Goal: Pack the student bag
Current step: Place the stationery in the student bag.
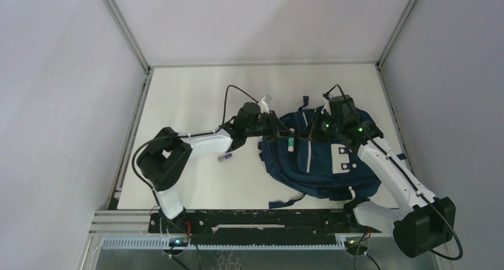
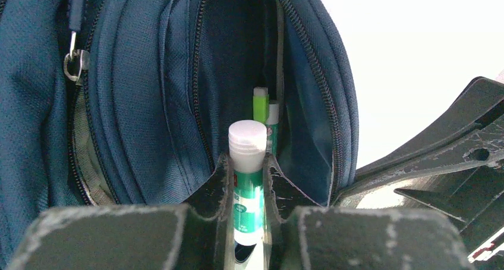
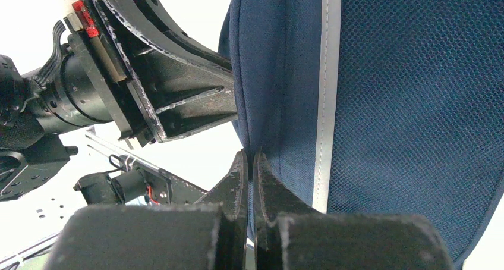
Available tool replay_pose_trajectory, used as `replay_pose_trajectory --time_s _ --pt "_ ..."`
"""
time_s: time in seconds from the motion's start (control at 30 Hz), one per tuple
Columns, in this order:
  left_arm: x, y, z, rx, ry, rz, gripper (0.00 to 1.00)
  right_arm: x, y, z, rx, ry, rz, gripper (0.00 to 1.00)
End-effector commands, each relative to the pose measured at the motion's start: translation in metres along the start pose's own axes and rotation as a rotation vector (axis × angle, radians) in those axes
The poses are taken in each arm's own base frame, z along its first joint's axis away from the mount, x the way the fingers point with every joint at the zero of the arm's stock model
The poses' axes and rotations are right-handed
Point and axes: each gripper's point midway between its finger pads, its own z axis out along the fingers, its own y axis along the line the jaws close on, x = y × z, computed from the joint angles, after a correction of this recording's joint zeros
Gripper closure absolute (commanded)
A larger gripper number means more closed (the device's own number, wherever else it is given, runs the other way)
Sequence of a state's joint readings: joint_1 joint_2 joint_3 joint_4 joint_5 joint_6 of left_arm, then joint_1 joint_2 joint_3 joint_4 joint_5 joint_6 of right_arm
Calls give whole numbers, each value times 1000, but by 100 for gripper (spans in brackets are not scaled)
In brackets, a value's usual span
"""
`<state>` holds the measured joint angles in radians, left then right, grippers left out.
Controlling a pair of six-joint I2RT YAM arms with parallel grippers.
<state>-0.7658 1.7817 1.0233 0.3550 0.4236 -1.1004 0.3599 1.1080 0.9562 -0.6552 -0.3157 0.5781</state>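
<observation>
The student bag [image 1: 321, 163] is navy blue with white piping and lies at the centre right of the table. My left gripper [image 2: 246, 170] is shut on a green and white glue stick [image 2: 248, 140], its white cap pointing into the bag's open zip pocket [image 2: 238, 62]. A green-capped stick [image 2: 260, 103] and another green and white stick [image 2: 273, 124] stand inside that pocket. My right gripper [image 3: 250, 160] is shut on the fabric edge of the bag [image 3: 410, 103], next to the white piping [image 3: 328, 91], and holds it up. In the top view both grippers, left [image 1: 278, 129] and right [image 1: 324, 126], meet over the bag's left part.
A small purple item [image 1: 224, 158] lies on the table left of the bag, under the left forearm. The left arm's wrist [image 3: 148, 74] is close beside the right gripper. Walls enclose the table on three sides.
</observation>
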Motion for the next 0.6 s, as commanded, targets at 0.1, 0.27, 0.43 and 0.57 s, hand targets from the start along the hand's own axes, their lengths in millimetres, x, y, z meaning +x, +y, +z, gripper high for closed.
replay_pose_trajectory --time_s 0.1,0.27,0.43,0.57 --pt "-10 -36 3 98 -5 33 92 -9 28 -10 -100 -31 -25 100" --pt "-10 -38 5 103 2 31 87 -9 29 -10 -103 -31 -27 100" --pt "-10 -37 4 101 1 32 73 -9 28 -10 -102 -30 -25 100" --pt "-9 -37 3 98 0 38 61 -10 29 -10 -103 -32 -26 100"
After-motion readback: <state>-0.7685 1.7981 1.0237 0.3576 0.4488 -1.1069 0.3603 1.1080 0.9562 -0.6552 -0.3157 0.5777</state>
